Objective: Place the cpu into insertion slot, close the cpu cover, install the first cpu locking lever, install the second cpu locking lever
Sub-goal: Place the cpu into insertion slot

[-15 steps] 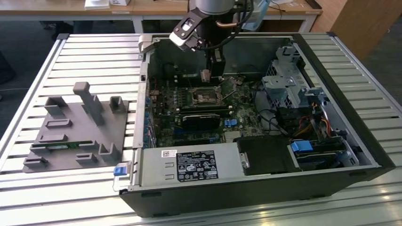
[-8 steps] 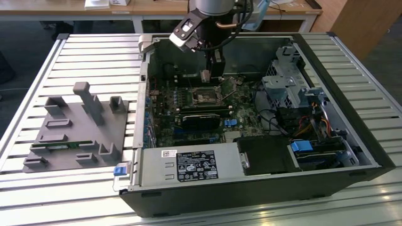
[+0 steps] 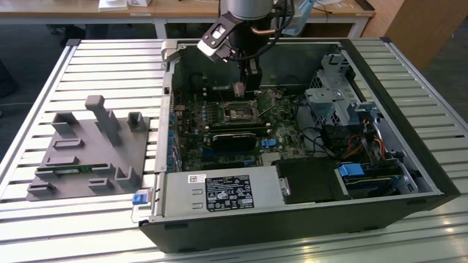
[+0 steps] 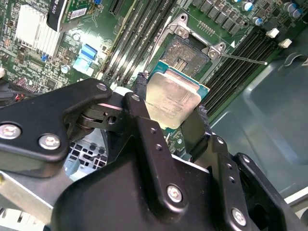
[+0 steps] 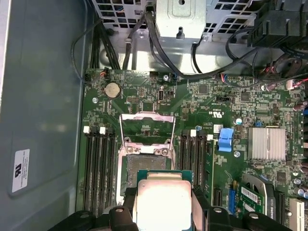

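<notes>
Gripping the cpu [image 5: 163, 204] by two opposite edges, the gripper [image 3: 246, 90] of a single robot arm hangs inside an open computer case [image 3: 292, 224], in the upper middle of the exterior view. Its black fingers [image 4: 144, 113] are closed on the chip. In both wrist views the chip's dull silver top faces the camera, with a narrow green border around it. The chip is held in the air and is not seated. The insertion slot [image 5: 143, 166] on the green motherboard [image 5: 231, 101] lies bare, a square field of fine contacts, and in the first wrist view the chip covers one edge of it. How far the chip sits above the slot cannot be told. The cpu cover [image 5: 147, 117], a thin silvery frame with a square opening, stands swung up and open at the far side of the slot. In the second wrist view a thin metal locking lever [image 4: 243, 58] juts out sideways from a corner of the socket, unlatched. Judging from this, none of the four steps is finished. Placing the chip is under way, while closing the cover and fastening both levers are not yet done. In the exterior view a silvery power supply box [image 3: 219, 193] with a label sits at the lower middle of the case. A grey parts fixture [image 3: 87, 159] rests on the slatted table [image 3: 109, 60] at the exterior view's left.
</notes>
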